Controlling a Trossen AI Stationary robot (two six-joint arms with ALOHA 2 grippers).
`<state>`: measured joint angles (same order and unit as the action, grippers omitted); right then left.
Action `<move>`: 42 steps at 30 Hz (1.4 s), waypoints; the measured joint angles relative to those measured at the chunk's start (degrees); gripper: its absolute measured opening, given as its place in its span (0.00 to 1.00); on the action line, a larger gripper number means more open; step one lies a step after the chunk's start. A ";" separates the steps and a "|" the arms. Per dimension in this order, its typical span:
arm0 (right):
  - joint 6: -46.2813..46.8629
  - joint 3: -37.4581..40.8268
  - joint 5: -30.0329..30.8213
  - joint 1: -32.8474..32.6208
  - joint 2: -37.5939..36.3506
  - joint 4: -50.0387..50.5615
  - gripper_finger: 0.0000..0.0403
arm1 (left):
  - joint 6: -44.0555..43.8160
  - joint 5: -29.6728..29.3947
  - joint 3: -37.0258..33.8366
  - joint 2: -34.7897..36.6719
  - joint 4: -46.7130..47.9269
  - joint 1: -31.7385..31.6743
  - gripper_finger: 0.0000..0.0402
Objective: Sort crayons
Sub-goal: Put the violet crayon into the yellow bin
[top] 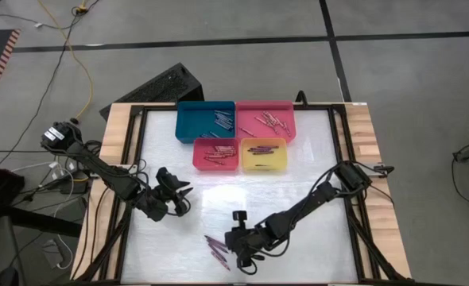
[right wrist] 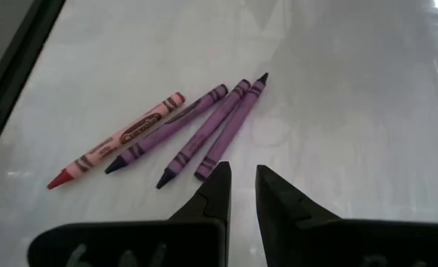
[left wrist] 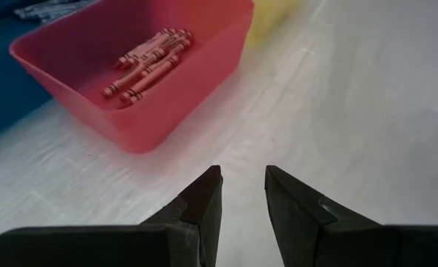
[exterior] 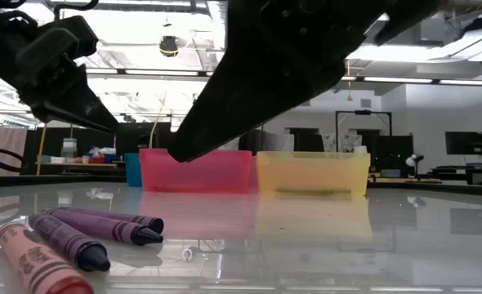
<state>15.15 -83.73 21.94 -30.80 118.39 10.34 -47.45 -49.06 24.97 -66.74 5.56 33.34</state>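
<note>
Your right end effector (right wrist: 241,182), fingers narrowly apart and empty, hovers just beside three purple crayons (right wrist: 204,130) and one red crayon (right wrist: 115,141) near the table's (top: 314,175) front edge. Your left end effector (left wrist: 241,193), also narrow and empty, sits over open surface short of the red tray (left wrist: 152,111).

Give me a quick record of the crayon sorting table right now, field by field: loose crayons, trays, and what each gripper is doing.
loose crayons: four on the table; one red crayon and three purple crayons lying side by side
trays: blue tray, pink tray, red tray, yellow tray, grouped at the far side
red tray contents: red crayons
left gripper: slightly open, empty, facing the red tray
right gripper: slightly open, empty, just short of the purple crayons
</note>
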 joint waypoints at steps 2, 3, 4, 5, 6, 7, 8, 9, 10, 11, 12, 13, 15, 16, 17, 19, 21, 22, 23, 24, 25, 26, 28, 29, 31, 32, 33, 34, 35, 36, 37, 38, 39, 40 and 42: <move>-0.02 0.00 0.55 -0.47 0.00 0.16 0.15 | -0.56 -0.81 0.00 0.00 -0.29 0.00 0.23; -0.03 0.00 0.70 -0.71 0.00 0.18 0.15 | -1.02 -0.85 0.00 0.00 -0.58 0.00 0.23; -0.05 0.00 0.69 -0.89 0.00 0.37 0.15 | -1.47 -0.83 0.00 0.00 -0.87 0.00 0.23; -0.09 0.00 0.67 -1.13 0.00 0.63 0.15 | -1.87 -0.78 0.00 0.00 -1.22 0.00 0.23; -0.21 0.00 0.65 -1.29 0.00 1.04 0.15 | -2.20 -0.72 0.00 0.00 -1.69 0.00 0.23; -0.29 0.00 0.69 -1.56 0.00 1.51 0.15 | -2.44 -0.52 0.00 0.00 -2.11 0.00 0.23; -0.20 0.00 0.77 -1.75 0.00 1.91 0.15 | -2.59 -0.11 0.00 0.00 -2.50 0.00 0.23; -0.06 0.00 1.14 -1.88 0.00 1.91 0.15 | -2.73 0.42 0.00 0.00 -2.88 0.00 0.23; 0.39 0.00 1.72 -1.91 0.00 1.70 0.15 | -2.84 0.90 0.00 0.00 -3.15 0.00 0.23; 1.17 0.00 2.43 -1.91 0.00 1.23 0.15 | -2.85 1.35 0.00 0.00 -3.36 0.00 0.23; 2.07 0.00 3.34 -1.91 0.00 0.42 0.15 | -2.87 2.02 0.00 0.00 -3.67 0.00 0.23; 3.18 0.00 4.66 -1.89 0.00 -0.30 0.15 | -2.92 2.54 -0.01 0.00 -3.85 0.00 0.23; 5.63 0.00 8.94 -1.85 0.00 -1.25 0.15 | -3.18 3.81 0.00 0.00 -3.82 0.00 0.23; 7.12 0.00 11.06 -1.85 0.00 -1.37 0.15 | -3.22 4.51 0.00 0.00 -3.80 0.00 0.23; 8.70 0.00 12.78 -1.79 0.00 -1.47 0.15 | -3.23 5.12 0.00 0.00 -3.82 0.00 0.23; 10.20 0.00 14.46 -1.72 0.00 -1.92 0.15 | -3.75 5.67 0.00 0.00 -3.80 0.00 0.23; 10.28 0.00 14.51 -1.83 0.02 -3.34 0.15 | -5.27 5.77 0.00 0.00 -3.82 0.00 0.23; 10.36 0.00 14.49 -1.96 0.00 -4.04 0.15 | -6.27 5.80 0.00 0.00 -3.80 0.00 0.23; 10.36 0.00 14.41 -1.96 0.00 -4.89 0.15 | -7.27 6.14 0.00 0.00 -3.80 0.00 0.23; 10.36 0.00 14.38 -2.07 0.00 -5.74 0.15 | -8.08 6.73 0.00 0.00 -3.80 0.00 0.23; 10.39 0.00 14.34 -2.31 0.02 -6.34 0.15 | -8.81 7.19 0.00 0.00 -3.78 0.00 0.23; 10.38 0.00 14.37 -2.53 0.00 -6.70 0.15 | -9.36 7.88 -0.01 0.00 -3.79 0.00 0.23; 10.39 0.00 15.39 -3.13 0.00 -6.53 0.15 | -10.19 9.28 0.00 0.00 -3.80 0.00 0.23; 10.39 0.00 16.31 -3.63 0.00 -6.26 0.15 | -10.46 9.76 -0.01 0.00 -3.80 0.01 0.23; 10.43 0.00 18.01 -4.64 0.02 -6.03 0.15 | -10.77 10.19 0.00 0.00 -3.80 0.02 0.23; 10.51 0.00 18.48 -5.03 0.02 -6.04 0.15 | -10.81 10.32 0.00 0.00 -3.80 0.00 0.23; 10.57 0.00 18.94 -5.34 0.10 -6.10 0.15 | -10.83 10.31 0.00 0.00 -3.80 0.00 0.23; 10.77 0.00 19.18 -5.58 0.51 -6.60 0.15 | -10.82 10.29 0.00 0.00 -3.80 0.00 0.23; 10.99 -0.02 19.63 -5.74 0.79 -7.06 0.15 | -10.75 10.27 0.00 0.00 -3.82 0.00 0.23; 10.98 0.00 20.08 -5.79 0.99 -6.94 0.15 | -10.74 10.24 0.00 0.00 -3.86 0.00 0.23; 11.01 0.00 20.06 -5.78 1.34 -6.71 0.15 | -10.74 10.14 0.00 0.00 -3.97 0.01 0.23; 11.61 0.00 19.73 -5.59 1.94 -7.20 0.15 | -10.69 10.03 0.00 0.00 -4.14 0.02 0.23; 12.21 0.00 19.52 -5.40 2.11 -7.21 0.15 | -10.41 10.10 -0.01 0.00 -4.34 0.05 0.23; 12.36 0.00 19.49 -5.44 2.31 -7.18 0.15 | -9.48 10.36 -0.02 -0.02 -4.78 0.11 0.23; 12.05 0.00 19.33 -5.65 2.43 -8.14 0.15 | -6.46 12.28 -0.02 -0.02 -6.71 0.49 0.23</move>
<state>27.21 -83.72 41.27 -36.45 120.81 2.20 -53.91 -36.78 24.95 -66.76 -1.15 33.83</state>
